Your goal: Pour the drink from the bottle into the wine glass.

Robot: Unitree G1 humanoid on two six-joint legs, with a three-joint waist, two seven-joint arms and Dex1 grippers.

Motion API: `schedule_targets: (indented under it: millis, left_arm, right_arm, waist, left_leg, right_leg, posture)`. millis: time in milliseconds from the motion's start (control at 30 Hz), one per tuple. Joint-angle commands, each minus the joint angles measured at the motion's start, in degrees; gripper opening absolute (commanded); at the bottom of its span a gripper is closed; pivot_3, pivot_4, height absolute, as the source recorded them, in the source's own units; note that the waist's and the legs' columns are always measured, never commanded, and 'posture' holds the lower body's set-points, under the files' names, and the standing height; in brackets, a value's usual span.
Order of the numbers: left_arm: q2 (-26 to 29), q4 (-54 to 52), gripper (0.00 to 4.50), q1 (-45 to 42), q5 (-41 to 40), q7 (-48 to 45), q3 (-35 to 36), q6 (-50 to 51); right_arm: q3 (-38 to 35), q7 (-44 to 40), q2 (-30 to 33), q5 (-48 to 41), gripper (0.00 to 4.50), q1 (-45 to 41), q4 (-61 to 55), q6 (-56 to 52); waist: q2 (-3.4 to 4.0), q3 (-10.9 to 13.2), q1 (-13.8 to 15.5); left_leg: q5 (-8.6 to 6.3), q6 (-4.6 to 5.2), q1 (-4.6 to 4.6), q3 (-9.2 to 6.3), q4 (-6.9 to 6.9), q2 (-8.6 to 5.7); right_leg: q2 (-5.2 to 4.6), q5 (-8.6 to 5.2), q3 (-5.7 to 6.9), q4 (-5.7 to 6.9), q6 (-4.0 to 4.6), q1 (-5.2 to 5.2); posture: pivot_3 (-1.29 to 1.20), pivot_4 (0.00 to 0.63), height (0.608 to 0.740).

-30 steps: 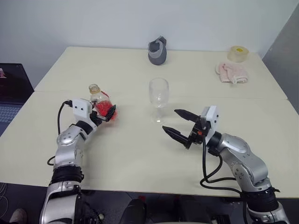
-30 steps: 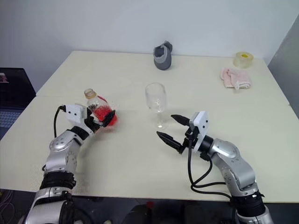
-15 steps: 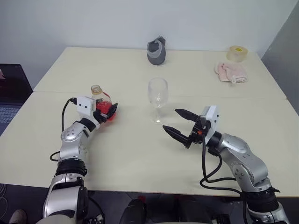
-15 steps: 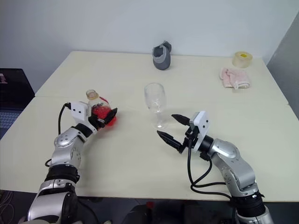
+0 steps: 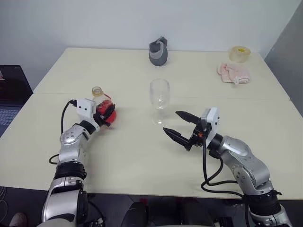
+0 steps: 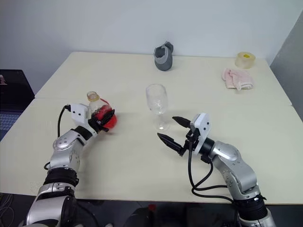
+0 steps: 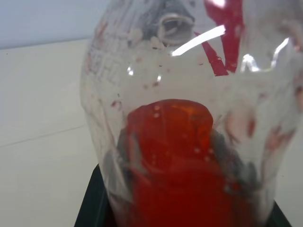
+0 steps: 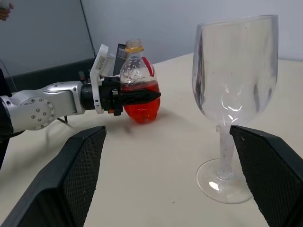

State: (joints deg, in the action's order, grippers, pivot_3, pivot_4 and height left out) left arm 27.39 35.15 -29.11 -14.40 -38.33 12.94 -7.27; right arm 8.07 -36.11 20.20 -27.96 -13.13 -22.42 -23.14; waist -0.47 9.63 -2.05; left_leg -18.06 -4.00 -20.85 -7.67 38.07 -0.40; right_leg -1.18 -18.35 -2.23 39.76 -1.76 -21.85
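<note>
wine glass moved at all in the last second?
No. The wine glass stands at the same spot on the table, same gap to the grey cup behind it.

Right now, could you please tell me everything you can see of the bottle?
The bottle is small, clear plastic, with a rounded body, narrow neck and yellowish ring at its open mouth. Red drink fills its lower part. It stands upright on the table, left of the wine glass, with the left gripper shut around its body.
</note>
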Motion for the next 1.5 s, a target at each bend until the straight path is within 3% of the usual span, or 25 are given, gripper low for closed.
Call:
schedule_targets:
  millis: [33, 300, 633, 967, 1233, 1500]
  left_arm:
    - [3.1, -10.1, 1.38, 1.9, -1.6, -0.8, 1.1, 3.3]
    - [6.4, -19.0, 1.38, 1.6, -3.4, -3.5, 0.3, 10.8]
    - [9.2, -6.1, 1.38, -17.3, 1.6, -11.7, -6.0, 8.1]
    - [9.2, 13.0, 1.38, -33.7, 10.4, -17.4, -13.1, -5.6]
    - [9.4, 25.4, 1.38, -40.1, 18.4, -16.1, -17.6, -20.0]
    - [7.8, 31.6, 1.38, -45.5, 24.0, -12.9, -20.4, -26.9]
  right_arm:
    - [-0.8, 0.2, 0.6, 0.5, 4.50, -1.3, -2.4, -0.1]
    - [-3.3, 0.6, 2.0, -3.3, 4.50, -2.8, -6.0, -3.6]
    - [-6.0, 1.5, 3.5, -1.8, 4.50, -11.9, -0.6, -5.7]
    - [-4.8, 3.6, 1.3, -0.3, 4.50, -17.4, 1.4, -7.1]
    - [-3.5, 4.5, 0.7, 0.9, 4.50, -19.4, 1.1, -8.6]
    - [-3.1, 4.7, -0.6, 1.8, 4.50, -20.3, 2.1, -8.4]
  waist:
    - [0.00, 0.0, -0.1]
    - [0.00, 0.0, 0.1]
    - [-0.08, 0.0, 0.0]
    - [-0.09, 0.0, -1.3]
    - [-0.09, 0.0, -1.4]
    - [-0.09, 0.0, -1.5]
  left_leg:
    - [0.00, 0.00, 0.00, -0.01, 0.00, 0.01]
    - [0.03, 0.04, -0.05, -0.02, 0.03, 0.04]
    - [0.14, 0.04, -0.06, 0.02, 0.01, -0.14]
    - [0.15, 0.01, -0.38, 0.11, -0.01, -0.17]
    - [0.15, 0.02, -0.40, 0.05, 0.01, -0.18]
    - [0.16, 0.03, -0.51, 0.02, 0.05, -0.42]
  right_leg:
    - [0.00, 0.00, 0.00, 0.02, 0.00, -0.01]
    - [-0.01, 0.00, -0.03, 0.17, 0.00, -0.10]
    - [0.07, 0.00, 0.08, 0.20, 0.00, -0.09]
    - [0.07, 0.00, 0.03, 0.16, 0.00, -0.42]
    - [0.06, 0.00, 0.05, 0.21, 0.01, -0.47]
    - [0.04, 0.00, 0.07, 0.20, 0.00, -0.51]
  posture:
    - [0.00, 0.150, 0.740]
    - [0.00, 0.150, 0.740]
    - [0.00, 0.150, 0.740]
    - [0.00, 0.150, 0.740]
    - [0.00, 0.150, 0.740]
    - [0.00, 0.150, 0.740]
